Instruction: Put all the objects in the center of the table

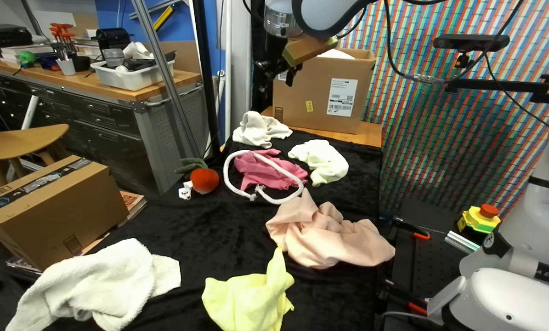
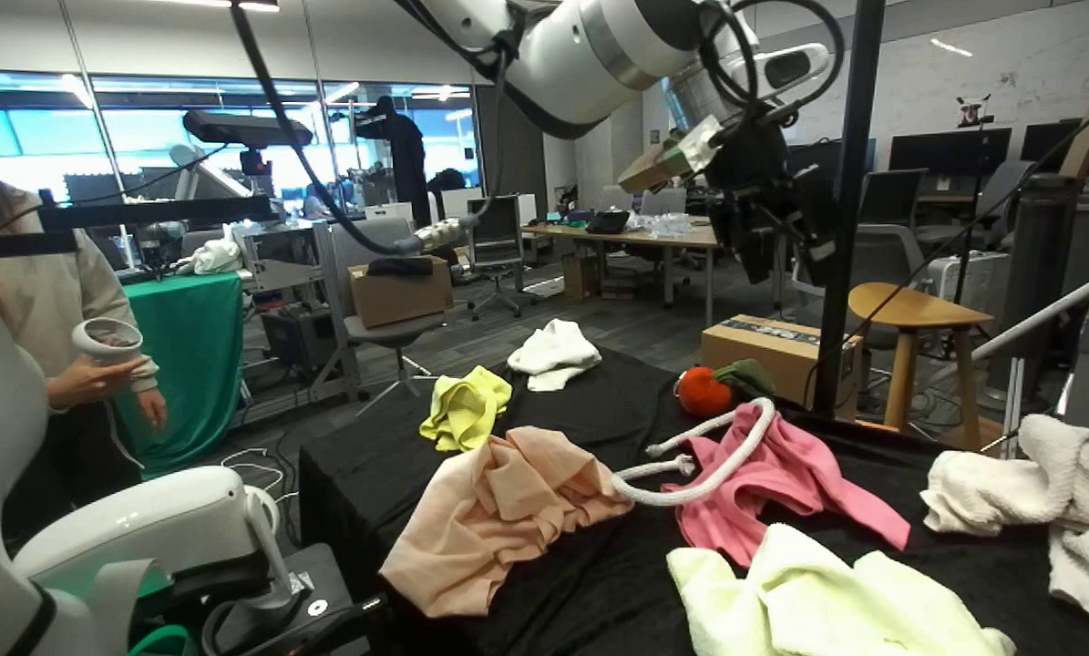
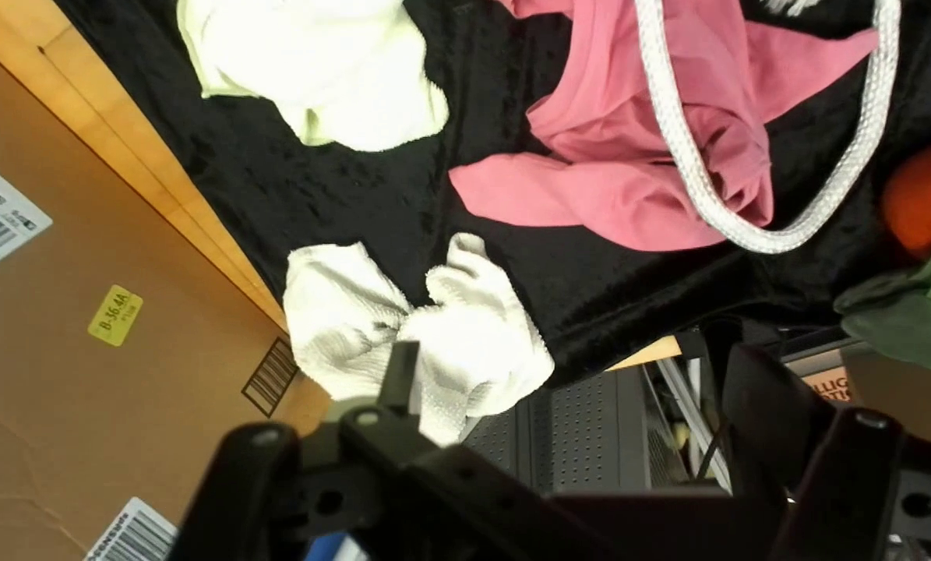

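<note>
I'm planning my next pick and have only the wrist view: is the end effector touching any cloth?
Observer: No; in both exterior views the end effector hangs clear above the black-covered table.
Operator: Is there any cloth on it that my picture leaves out?
Observer: Yes, a peach cloth shows in both exterior views.
Operator: Anything beside that?
Observer: A yellow cloth lies next to it; whether the two touch, I can't tell.

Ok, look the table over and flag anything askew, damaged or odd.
The white rope stands out: it lies looped partly over the pink cloth, and its end in the wrist view looks frayed. A white cloth is bunched at a corner of the black table cover, away from the center.
</note>
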### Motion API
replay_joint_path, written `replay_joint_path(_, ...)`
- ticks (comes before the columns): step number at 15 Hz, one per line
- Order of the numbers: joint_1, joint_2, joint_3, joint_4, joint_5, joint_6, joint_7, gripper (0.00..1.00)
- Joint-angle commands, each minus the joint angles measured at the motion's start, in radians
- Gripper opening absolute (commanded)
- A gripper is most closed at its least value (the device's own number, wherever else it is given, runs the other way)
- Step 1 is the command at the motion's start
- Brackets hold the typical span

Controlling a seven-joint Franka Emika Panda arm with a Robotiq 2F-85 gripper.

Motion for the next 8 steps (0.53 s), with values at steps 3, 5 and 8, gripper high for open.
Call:
replay_joint_path(3, -0.028, 0.231, -0.049, 0.276, 0.079, -0.042, -0.201, 1.00)
replay_joint_path(5, -0.033, 0.308, -0.069, 0.354, 0.083, -0.056, -0.239, 1.00)
replay_joint_path(8, -0.051, 0.405, -0.083, 0.450, 0.118, -0.064, -0.300, 1.00)
